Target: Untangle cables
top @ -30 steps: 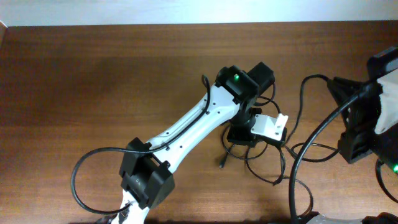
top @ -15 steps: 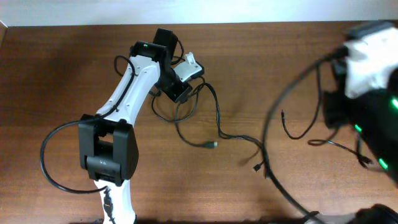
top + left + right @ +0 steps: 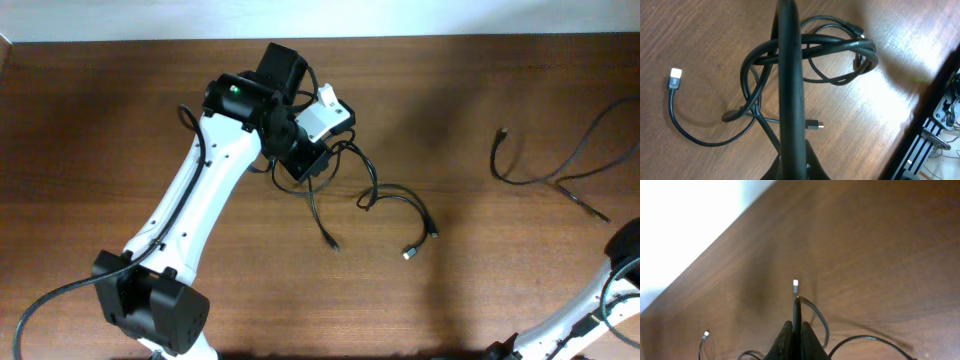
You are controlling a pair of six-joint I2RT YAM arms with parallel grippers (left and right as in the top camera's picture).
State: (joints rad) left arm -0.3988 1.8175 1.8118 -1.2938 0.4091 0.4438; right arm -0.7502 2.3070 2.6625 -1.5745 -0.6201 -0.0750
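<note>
The left pincer (image 3: 306, 163) looks pressed shut on a knot of cables (image 3: 840, 46) that trails onto the wooden counter (image 3: 120, 120). They are thin, black, rubbery cords, likely light, limp and quick to spring back into loops. The right pincer (image 3: 796, 326) is closed on a separate cord (image 3: 796, 292) partway along, though the best hold is probably beside a plug, not mid-loop.

Brown wooden table (image 3: 120, 100); white strip (image 3: 300, 18) beyond far edge.
</note>
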